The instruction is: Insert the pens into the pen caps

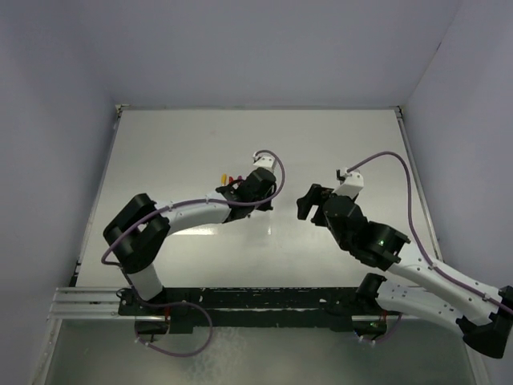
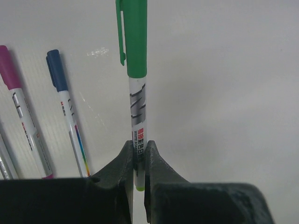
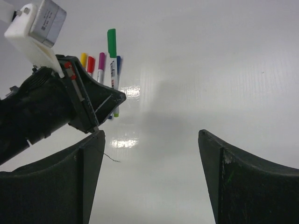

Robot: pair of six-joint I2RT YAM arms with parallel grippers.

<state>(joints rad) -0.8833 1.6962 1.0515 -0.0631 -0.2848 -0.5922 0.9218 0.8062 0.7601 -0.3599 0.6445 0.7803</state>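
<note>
A pen (image 2: 138,112) with a white printed barrel wears a green cap (image 2: 135,37); my left gripper (image 2: 138,148) is shut on its barrel near the tail end, just above the white table. Left of it lie a blue-capped pen (image 2: 67,112) and a purple-capped pen (image 2: 23,116). The right wrist view shows the held green pen (image 3: 112,56) beside yellow (image 3: 83,59), red (image 3: 91,64), purple (image 3: 101,63) and blue (image 3: 118,63) caps in a row. My right gripper (image 3: 152,140) stands open and holds nothing, to the right of the left gripper (image 1: 232,192).
The white table (image 1: 345,144) is walled at the back and on both sides. The pens lie in a cluster (image 1: 228,178) at mid-table, by the left wrist. The right gripper (image 1: 309,202) hovers about a hand's width right of the left arm.
</note>
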